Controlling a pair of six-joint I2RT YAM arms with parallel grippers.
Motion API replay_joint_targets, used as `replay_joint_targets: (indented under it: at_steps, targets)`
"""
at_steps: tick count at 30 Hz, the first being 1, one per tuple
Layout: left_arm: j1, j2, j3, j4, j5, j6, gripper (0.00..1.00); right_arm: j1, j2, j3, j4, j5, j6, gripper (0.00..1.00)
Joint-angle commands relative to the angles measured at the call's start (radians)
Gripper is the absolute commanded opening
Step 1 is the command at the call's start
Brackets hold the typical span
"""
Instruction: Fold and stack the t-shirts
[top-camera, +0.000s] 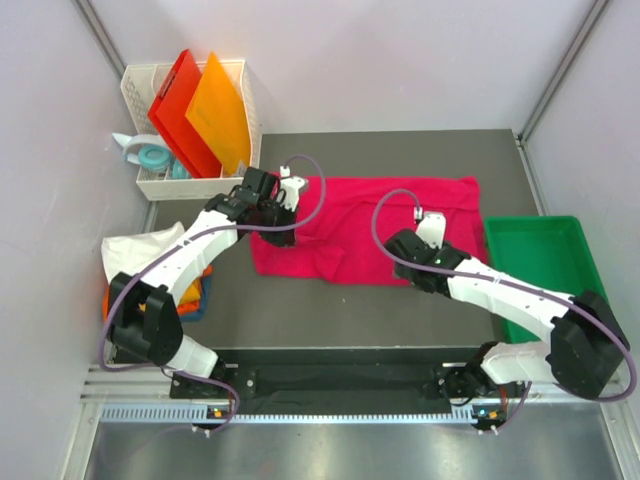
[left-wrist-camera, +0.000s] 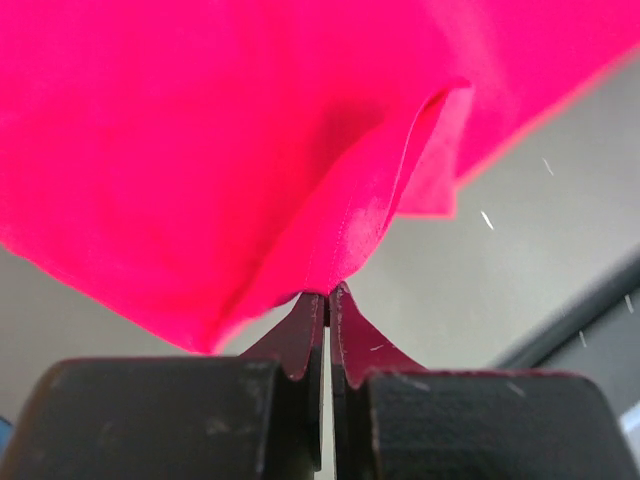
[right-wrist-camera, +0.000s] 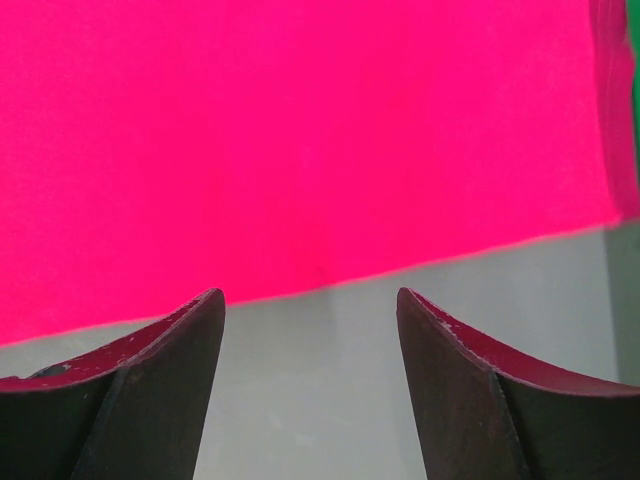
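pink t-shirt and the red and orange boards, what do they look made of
The pink t-shirt looks like soft matte cloth, likely cotton: it creases and drapes, with a stitched hem where the left gripper pinches it. The red board and orange board look like rigid smooth plastic, perhaps translucent: flat, straight-edged, leaning unbent.

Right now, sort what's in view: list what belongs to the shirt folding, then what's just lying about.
Job: pink t-shirt, pinched in the left hand; white t-shirt; folded orange and blue stack; right hand, open.
Lying about: white basket; red board; orange board; green tray.
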Motion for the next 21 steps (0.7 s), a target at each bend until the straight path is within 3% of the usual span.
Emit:
replay_joint_targets:
  at_steps: [1, 10, 21]
  targets:
    - [-0.012, -0.054, 0.010, -0.166, 0.117, 0.086, 0.00, -0.006, -0.074, -0.064, -0.069, -0.022, 0.163, 0.68]
    - [-0.012, -0.098, -0.068, -0.133, 0.111, 0.065, 0.00, -0.110, -0.041, -0.110, -0.163, 0.012, 0.222, 0.66]
    - [-0.010, -0.132, -0.116, -0.085, 0.050, 0.045, 0.00, -0.492, -0.047, -0.127, -0.086, -0.094, 0.095, 0.63]
